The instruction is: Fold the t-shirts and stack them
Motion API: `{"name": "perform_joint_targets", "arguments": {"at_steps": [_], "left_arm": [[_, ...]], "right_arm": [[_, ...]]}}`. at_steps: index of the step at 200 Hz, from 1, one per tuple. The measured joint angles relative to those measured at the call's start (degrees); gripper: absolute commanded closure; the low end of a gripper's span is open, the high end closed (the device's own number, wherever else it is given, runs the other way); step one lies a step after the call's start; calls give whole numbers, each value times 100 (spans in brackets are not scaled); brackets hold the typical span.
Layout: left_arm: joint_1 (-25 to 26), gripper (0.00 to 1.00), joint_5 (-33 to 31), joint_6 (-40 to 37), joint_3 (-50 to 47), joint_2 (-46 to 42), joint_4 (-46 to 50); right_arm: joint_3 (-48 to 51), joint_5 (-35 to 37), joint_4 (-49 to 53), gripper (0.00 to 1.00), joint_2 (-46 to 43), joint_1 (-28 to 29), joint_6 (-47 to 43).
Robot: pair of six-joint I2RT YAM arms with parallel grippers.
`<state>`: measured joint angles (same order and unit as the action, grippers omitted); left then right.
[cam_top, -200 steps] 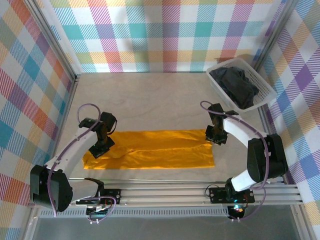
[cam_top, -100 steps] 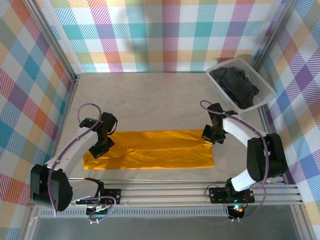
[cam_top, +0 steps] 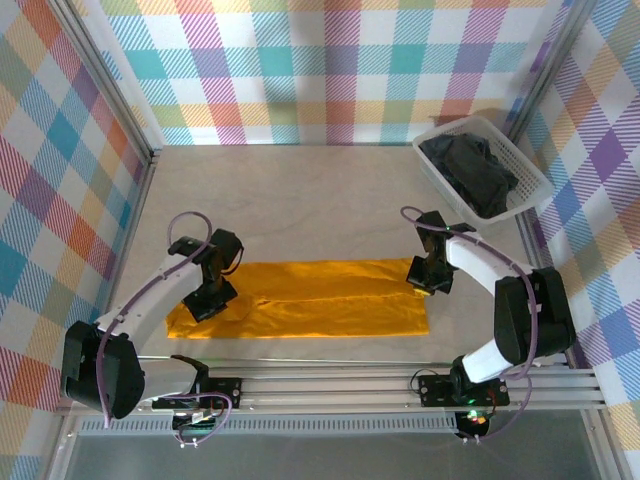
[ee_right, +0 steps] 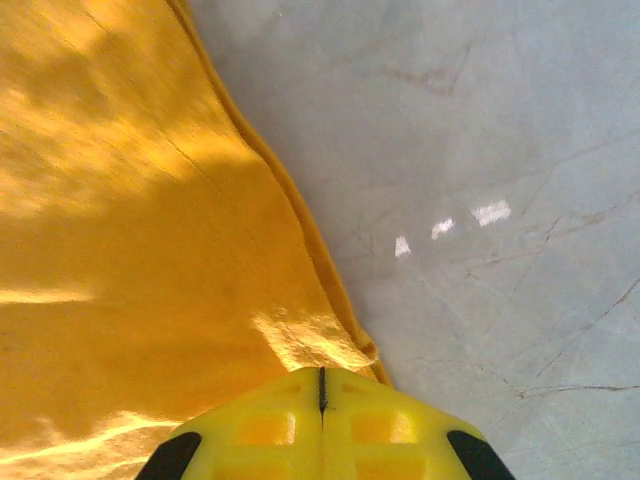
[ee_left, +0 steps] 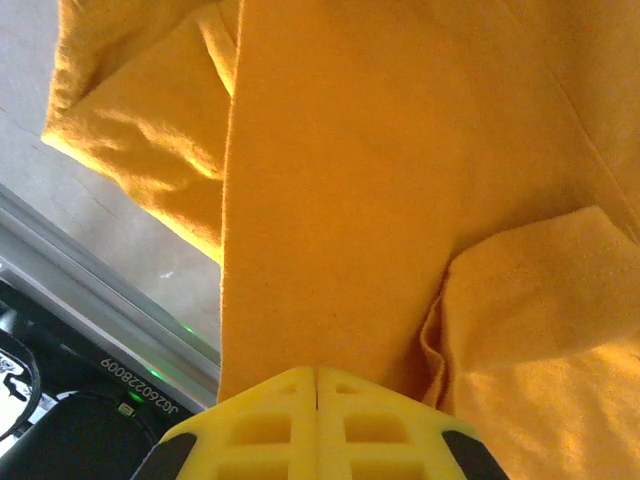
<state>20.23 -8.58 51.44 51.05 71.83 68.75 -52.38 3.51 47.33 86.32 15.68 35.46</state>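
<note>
A mustard-orange t-shirt (cam_top: 320,300) lies folded into a long strip across the near part of the table. My left gripper (cam_top: 207,299) is at its left end, shut above the cloth with nothing between the yellow fingertips (ee_left: 345,400). The orange cloth (ee_left: 400,170) spreads away from them, with a sleeve fold at the right. My right gripper (cam_top: 426,277) is at the strip's far right corner, shut on the hem (ee_right: 330,300) where it meets the bare table. A black t-shirt (cam_top: 470,168) lies crumpled in the white basket.
The white lattice basket (cam_top: 437,180) stands at the back right, close behind my right arm. Bare table (cam_top: 300,200) stretches behind the orange strip. An aluminium rail (cam_top: 330,385) runs along the near edge, and checked walls close in the sides and back.
My right gripper has shut on the shirt's far right corner. My left gripper, shut throughout, has shifted a little to the right along the left end.
</note>
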Motion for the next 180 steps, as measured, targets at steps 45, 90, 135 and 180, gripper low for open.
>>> {"name": "perform_joint_targets", "arguments": {"at_steps": [45,90,135,180], "left_arm": [[24,55,76,-9,142,256,151],[-595,65,-15,-118,1609,634,-59],[-1993,72,149,-533,1856,2337,-940],[-2920,67,529,-964,1950,3248,-1676]], "right_arm": [[-328,-66,-142,87,-96,350,-120],[-645,-824,-708,86,601,861,-4],[-1329,-1174,-741,86,1888,916,212],[-2356,-1307,-192,86,2702,494,289]]}}
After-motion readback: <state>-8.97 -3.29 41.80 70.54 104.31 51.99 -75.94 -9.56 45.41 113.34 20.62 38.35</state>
